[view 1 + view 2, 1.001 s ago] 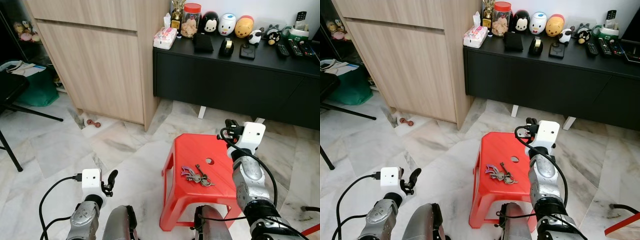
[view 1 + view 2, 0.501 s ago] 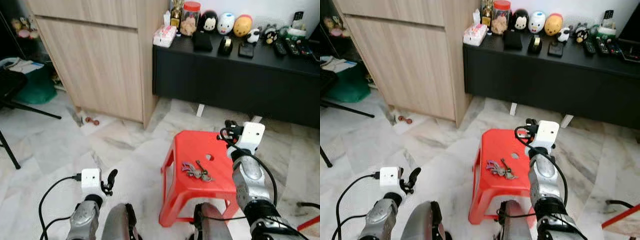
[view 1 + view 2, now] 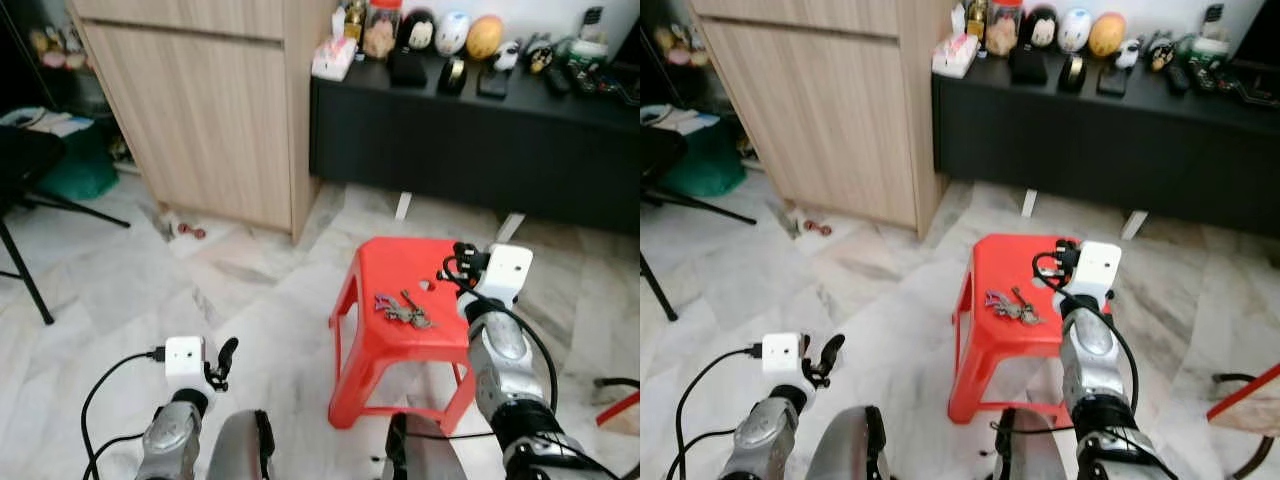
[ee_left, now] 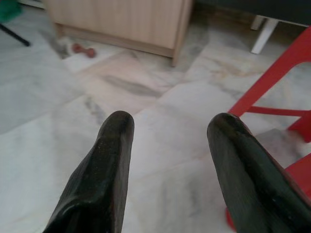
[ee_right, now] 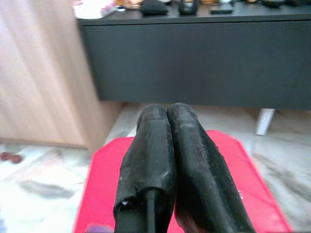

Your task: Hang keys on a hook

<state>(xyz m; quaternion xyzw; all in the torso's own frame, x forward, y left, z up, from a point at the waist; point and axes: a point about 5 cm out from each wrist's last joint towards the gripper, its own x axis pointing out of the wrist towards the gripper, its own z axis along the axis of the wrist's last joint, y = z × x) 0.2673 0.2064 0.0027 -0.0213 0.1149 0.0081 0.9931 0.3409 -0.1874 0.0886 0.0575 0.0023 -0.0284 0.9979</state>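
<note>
A bunch of keys (image 3: 403,310) lies on the top of a red plastic stool (image 3: 385,262), a little to my right in front of me. My right gripper (image 3: 453,269) hovers over the stool's right edge, beside the keys and apart from them. In the right wrist view its fingers (image 5: 154,127) are pressed together with nothing between them, pointing over the stool toward the black sideboard. My left gripper (image 4: 170,126) hangs low at my left over the marble floor, open and empty, with the stool's leg (image 4: 272,77) off to one side.
A wooden cabinet (image 3: 215,110) stands at the back left. Beside it is a long black sideboard (image 3: 470,140) carrying toys, a tissue pack and remotes. A black chair leg (image 3: 25,275) and a green bin (image 3: 85,170) are at the far left. A small red object (image 3: 186,231) lies on the floor.
The whole picture has shifted and the stool sits higher in view, so the camera moved. Both arms hold the same pose and the keys lie where they were.
</note>
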